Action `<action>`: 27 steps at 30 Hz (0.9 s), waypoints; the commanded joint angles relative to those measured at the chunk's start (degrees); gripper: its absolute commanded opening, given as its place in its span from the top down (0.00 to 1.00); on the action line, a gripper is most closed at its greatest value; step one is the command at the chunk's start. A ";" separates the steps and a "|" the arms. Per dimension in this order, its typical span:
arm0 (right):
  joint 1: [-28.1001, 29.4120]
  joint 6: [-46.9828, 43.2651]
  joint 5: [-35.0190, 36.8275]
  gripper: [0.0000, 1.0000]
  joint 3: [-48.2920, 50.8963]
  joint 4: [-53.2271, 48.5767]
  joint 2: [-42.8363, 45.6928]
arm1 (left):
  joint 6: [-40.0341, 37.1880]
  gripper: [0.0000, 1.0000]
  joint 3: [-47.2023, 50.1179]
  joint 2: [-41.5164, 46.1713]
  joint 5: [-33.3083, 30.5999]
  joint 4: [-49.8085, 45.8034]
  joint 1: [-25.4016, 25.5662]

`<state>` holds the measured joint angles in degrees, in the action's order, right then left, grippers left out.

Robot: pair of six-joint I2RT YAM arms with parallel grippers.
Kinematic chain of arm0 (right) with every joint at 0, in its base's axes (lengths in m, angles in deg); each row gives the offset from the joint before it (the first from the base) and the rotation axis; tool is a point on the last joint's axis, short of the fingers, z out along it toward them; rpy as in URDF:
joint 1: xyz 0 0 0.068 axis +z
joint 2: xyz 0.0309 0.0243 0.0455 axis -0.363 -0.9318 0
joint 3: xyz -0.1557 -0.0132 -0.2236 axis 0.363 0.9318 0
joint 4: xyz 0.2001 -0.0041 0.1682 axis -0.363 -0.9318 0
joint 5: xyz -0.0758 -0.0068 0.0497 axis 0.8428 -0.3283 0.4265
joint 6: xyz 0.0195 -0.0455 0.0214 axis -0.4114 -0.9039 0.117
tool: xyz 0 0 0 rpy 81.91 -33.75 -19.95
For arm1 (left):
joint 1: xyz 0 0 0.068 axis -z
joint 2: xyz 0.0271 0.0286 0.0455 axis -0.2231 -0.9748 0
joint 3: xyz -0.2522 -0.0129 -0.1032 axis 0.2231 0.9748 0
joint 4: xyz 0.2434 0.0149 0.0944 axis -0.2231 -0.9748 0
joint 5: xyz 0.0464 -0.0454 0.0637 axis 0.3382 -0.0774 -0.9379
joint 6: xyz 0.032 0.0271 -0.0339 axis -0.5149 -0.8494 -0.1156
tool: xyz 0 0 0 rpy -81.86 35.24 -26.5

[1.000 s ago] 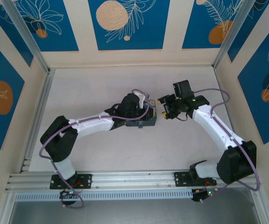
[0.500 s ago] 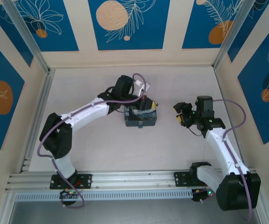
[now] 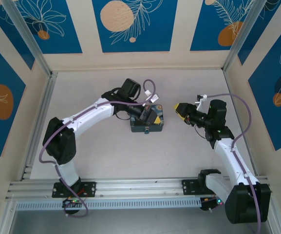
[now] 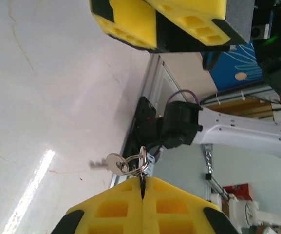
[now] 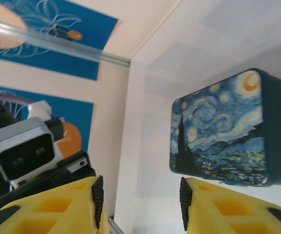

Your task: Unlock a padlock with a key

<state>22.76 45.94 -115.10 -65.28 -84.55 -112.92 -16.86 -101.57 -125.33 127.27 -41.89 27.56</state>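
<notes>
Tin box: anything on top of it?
In the top view the left gripper hangs over the tin box, covering part of its lid. Whether anything rests there cannot be told.
</notes>
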 commanded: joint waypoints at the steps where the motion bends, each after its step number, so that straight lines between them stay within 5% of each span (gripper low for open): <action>1: 0.25 -0.75 -7.61 0.53 2.36 9.36 -2.61 | -4.76 1.00 -3.69 -1.73 4.40 -5.43 -0.14; 7: 4.25 -0.25 -7.48 0.54 3.45 11.83 -4.92 | -5.73 1.00 -4.36 -2.05 3.94 -6.94 -0.15; 14: 4.64 -4.27 -2.17 0.59 7.41 2.94 3.22 | -4.12 1.00 -4.36 -2.35 3.09 -4.87 -0.11; 24: 5.33 -2.45 -3.28 0.64 9.99 4.73 7.15 | -3.14 1.00 -5.24 -3.85 3.83 -4.45 -0.11; 27: 7.39 -3.25 -1.10 0.58 8.29 2.34 8.00 | -3.13 1.00 -5.24 -3.98 3.74 -4.39 -0.11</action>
<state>28.53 43.82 -117.53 -54.66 -80.01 -106.39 -19.74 -104.69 -128.89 129.48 -45.86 27.56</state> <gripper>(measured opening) 0.410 0.039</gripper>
